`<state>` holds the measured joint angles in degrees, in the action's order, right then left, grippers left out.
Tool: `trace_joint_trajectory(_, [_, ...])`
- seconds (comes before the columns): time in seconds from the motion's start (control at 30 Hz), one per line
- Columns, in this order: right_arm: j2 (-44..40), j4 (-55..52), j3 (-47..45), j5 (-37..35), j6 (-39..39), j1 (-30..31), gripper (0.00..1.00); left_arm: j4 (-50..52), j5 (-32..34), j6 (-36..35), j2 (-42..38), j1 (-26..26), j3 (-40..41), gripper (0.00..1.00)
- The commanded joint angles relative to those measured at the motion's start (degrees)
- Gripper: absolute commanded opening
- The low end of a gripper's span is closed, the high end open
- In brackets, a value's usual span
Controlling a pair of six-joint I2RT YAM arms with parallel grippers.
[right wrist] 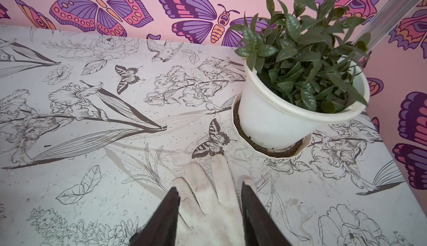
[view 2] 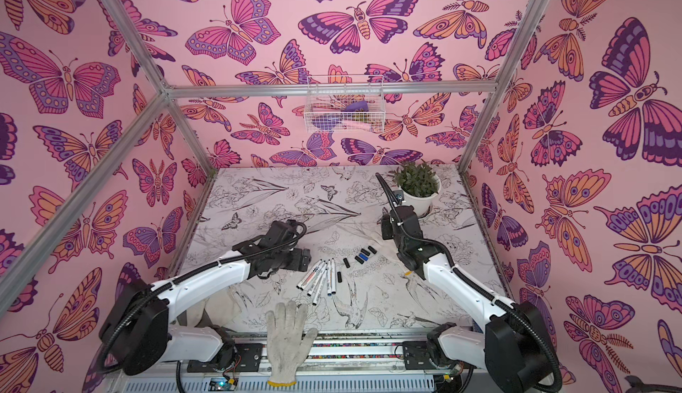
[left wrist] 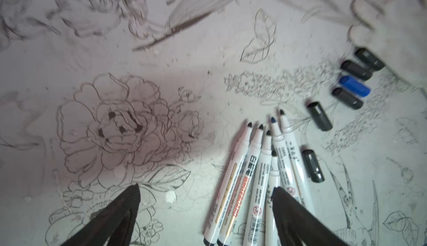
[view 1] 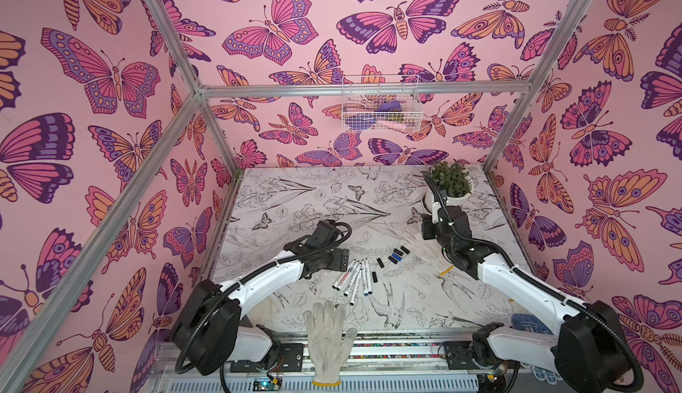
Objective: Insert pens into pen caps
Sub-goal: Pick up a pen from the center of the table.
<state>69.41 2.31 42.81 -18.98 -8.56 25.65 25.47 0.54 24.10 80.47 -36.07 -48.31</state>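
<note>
Low in the middle of both top views, six pens (view 1: 352,280) lie fanned on the printed table (view 1: 295,195), every tip bare. The pen caps (view 1: 396,255) are scattered just to their right, none fitted yet. A white wire basket (view 1: 380,103) hangs on the back wall at upper centre. It holds purple and pink things too small to name. At the table's far right corner a white plant pot (view 1: 448,195) holds a leafy green plant. One knit glove (view 1: 328,339) lies at the front edge.

From the left wrist view, the left gripper (left wrist: 206,186) hovers spread wide and empty, one finger over the pens' barrels. Four caps, one blue cap (left wrist: 354,86) among black, sit in a row beyond the tips, and two black ones lie nearer the pens.

From the right wrist view, the right gripper (right wrist: 209,186) is partly spread and holds nothing. It hangs over a second glove (right wrist: 208,210), well apart from the caps. The pot stands in a saucer (right wrist: 277,151) flecked with soil.

The task looks barely begun, at the reach for a first pen. Next, the left jaws likely need to single out one barrel from the fan. The right arm would have to swing back to a cap.
</note>
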Motion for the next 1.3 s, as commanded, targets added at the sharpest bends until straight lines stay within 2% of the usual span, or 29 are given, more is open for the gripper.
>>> trace_joint_trajectory(0.0, [-1.0,-0.9,0.7,-0.8,0.3,0.1,0.46,11.8,-4.7,1.1,2.1,-1.9,-2.6,0.89])
trace_joint_trajectory(0.2, [-0.7,-1.2,0.7,-0.2,-0.5,0.1,0.46,15.8,-1.6,1.0,2.6,-7.9,-4.3,0.77])
trace_joint_trajectory(0.3, [-0.6,-1.0,0.7,-0.5,-0.6,0.1,0.46,15.7,1.9,2.2,3.0,-9.4,-4.1,0.65])
trace_joint_trajectory(0.43, [-0.4,-0.9,0.9,0.2,-0.6,0.2,0.46,15.2,4.6,3.7,6.1,-9.2,-5.5,0.64])
trace_joint_trajectory(0.6, [-0.8,-1.0,0.4,-0.4,-1.0,0.1,0.46,15.1,4.2,0.4,11.3,-8.5,-9.1,0.64])
trace_joint_trajectory(0.73, [-1.1,-0.8,0.4,0.1,-0.9,0.1,0.46,14.8,4.3,0.0,13.3,-6.7,-10.6,0.53])
trace_joint_trajectory(0.87, [-1.1,-0.7,0.1,0.1,-1.2,0.1,0.46,13.5,2.9,-1.1,14.2,-4.7,-11.5,0.52])
trace_joint_trajectory(1.27, [-1.1,-0.7,-0.2,-0.6,-1.2,0.1,0.46,13.5,1.6,-3.3,17.9,-4.5,-12.3,0.49])
